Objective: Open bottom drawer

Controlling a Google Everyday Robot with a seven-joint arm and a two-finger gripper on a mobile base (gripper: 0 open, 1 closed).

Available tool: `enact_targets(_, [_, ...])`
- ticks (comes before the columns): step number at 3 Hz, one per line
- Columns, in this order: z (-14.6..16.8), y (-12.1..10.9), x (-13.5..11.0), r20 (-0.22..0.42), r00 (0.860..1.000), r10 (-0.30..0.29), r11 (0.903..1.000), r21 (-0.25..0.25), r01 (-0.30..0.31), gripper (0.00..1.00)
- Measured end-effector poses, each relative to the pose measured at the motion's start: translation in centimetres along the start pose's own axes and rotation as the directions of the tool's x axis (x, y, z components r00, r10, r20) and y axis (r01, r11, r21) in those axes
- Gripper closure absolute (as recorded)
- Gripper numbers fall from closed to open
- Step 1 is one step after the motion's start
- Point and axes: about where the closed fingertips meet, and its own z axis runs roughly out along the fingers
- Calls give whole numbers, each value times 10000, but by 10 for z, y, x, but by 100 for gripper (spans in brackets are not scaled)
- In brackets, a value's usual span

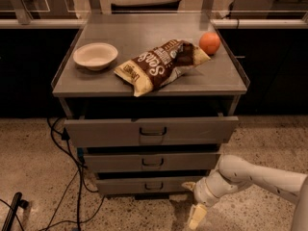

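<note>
Speckled terrazzo floor (29, 143) with black cables (72, 177) at left, dark counter fronts (29, 71) behind a grey cart (144, 30), dim warm light; gripper (191, 203) low right above floor, fingers spread.

One high frontal camera looks down on cabinet (144, 30), gripper (191, 203) lower right.

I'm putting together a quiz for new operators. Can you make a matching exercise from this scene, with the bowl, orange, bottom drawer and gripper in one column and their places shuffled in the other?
Things:
1. bowl
2. orange
3. bottom drawer
4. gripper

Places:
A. low down, by the right end of the lowest drawer front
B. left side of the cabinet top
C. under two other drawers
D. right rear of the cabinet top

Pairs: 1-B; 2-D; 3-C; 4-A
</note>
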Motion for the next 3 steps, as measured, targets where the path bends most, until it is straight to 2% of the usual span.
enact_targets(1, [20,-22,16,-322,9987,404,9988,291,-395,0])
enact_targets(2, [30,-47,33,-103,9982,594,9926,1067,-580,0])
enact_targets(3, [37,-70,42,313,9988,363,9894,1392,-404,0])
